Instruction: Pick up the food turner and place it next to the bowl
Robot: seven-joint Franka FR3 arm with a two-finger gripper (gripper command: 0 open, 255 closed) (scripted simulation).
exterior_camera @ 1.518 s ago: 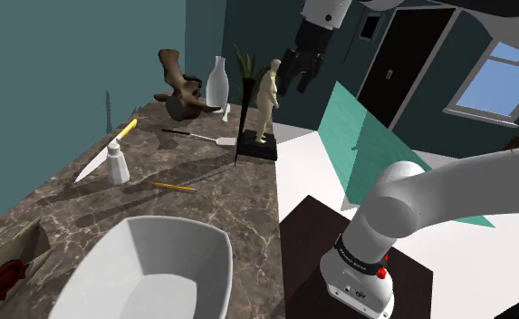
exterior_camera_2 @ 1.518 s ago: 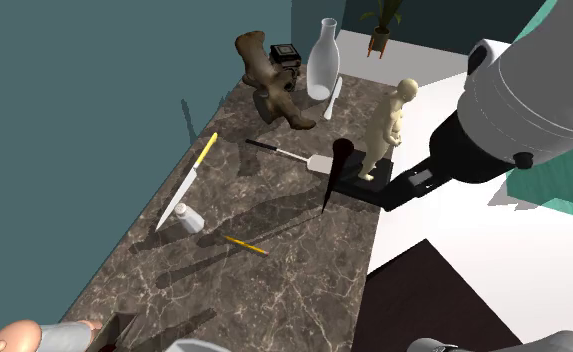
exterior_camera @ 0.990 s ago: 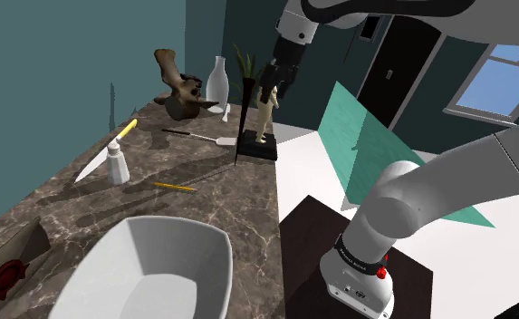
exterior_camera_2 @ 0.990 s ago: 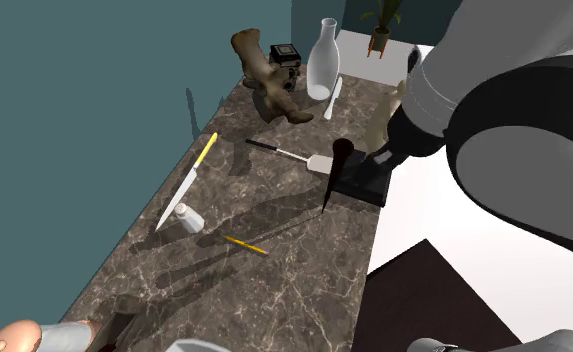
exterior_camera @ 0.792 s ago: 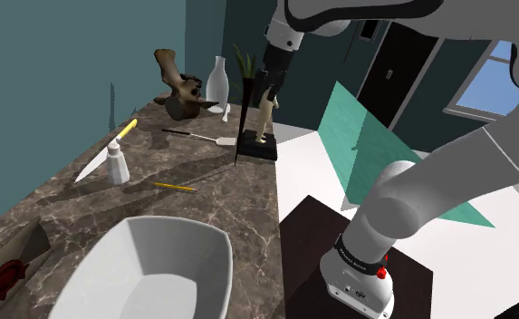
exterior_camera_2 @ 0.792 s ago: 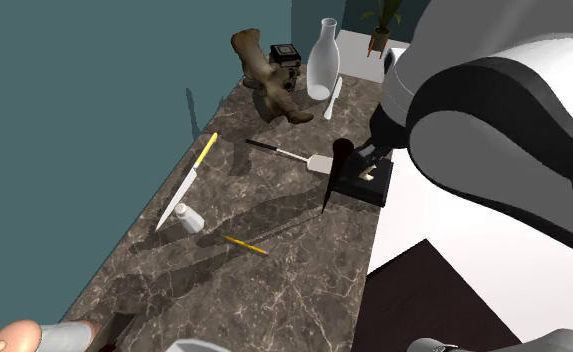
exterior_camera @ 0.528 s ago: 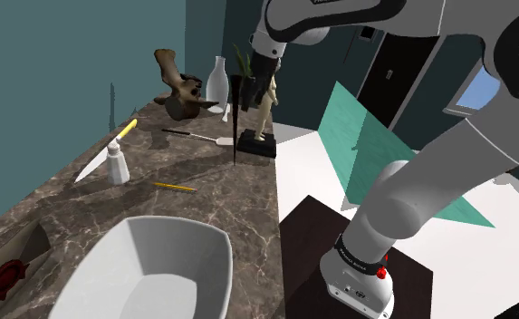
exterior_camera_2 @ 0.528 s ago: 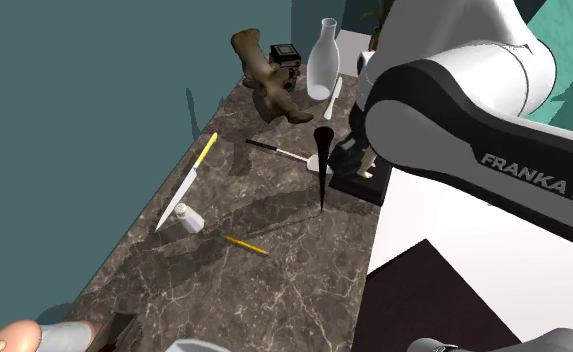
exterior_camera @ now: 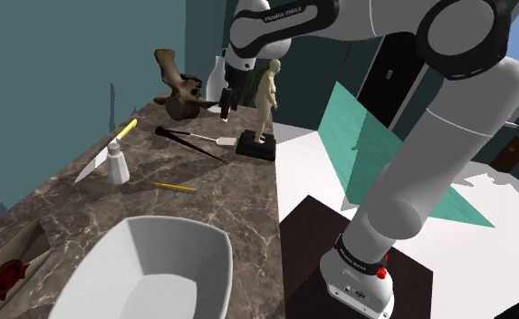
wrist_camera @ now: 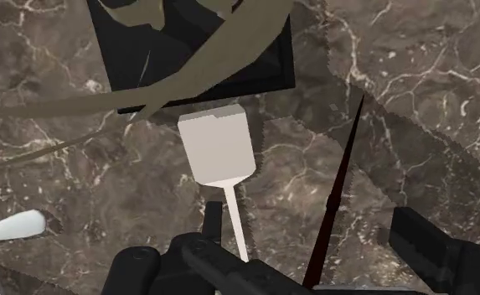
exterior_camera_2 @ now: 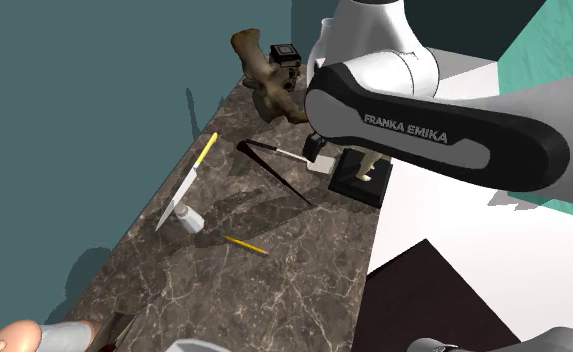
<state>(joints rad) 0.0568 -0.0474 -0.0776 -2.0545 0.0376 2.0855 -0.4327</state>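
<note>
The food turner (exterior_camera: 214, 139) lies on the marble counter (exterior_camera: 221, 195) beside the statue's black base (exterior_camera: 257, 146). It has a white square blade (wrist_camera: 217, 149) and a thin handle (exterior_camera_2: 272, 149) with a dark end. My gripper (exterior_camera: 225, 105) hangs just above it, open. In the wrist view the fingers (wrist_camera: 440, 246) stand wide apart near the turner's handle, with the blade ahead of my gripper (wrist_camera: 284, 261) and nothing gripped between them. The white bowl (exterior_camera: 153, 272) sits at the near end of the counter, far from the turner.
A slim dark spike (exterior_camera: 190, 143) lies across the counter next to the turner. A beige statue (exterior_camera: 266, 93), a brown bone (exterior_camera: 177, 89) and a white vase (exterior_camera: 216, 80) crowd the far end. A knife (exterior_camera: 103, 152), a shaker (exterior_camera: 115, 164) and a yellow pencil (exterior_camera: 174, 186) lie mid-counter.
The arm has swung from beyond the statue to the shoulder view's left and down over the turner. The dark spike that stood upright by the statue's base has toppled flat.
</note>
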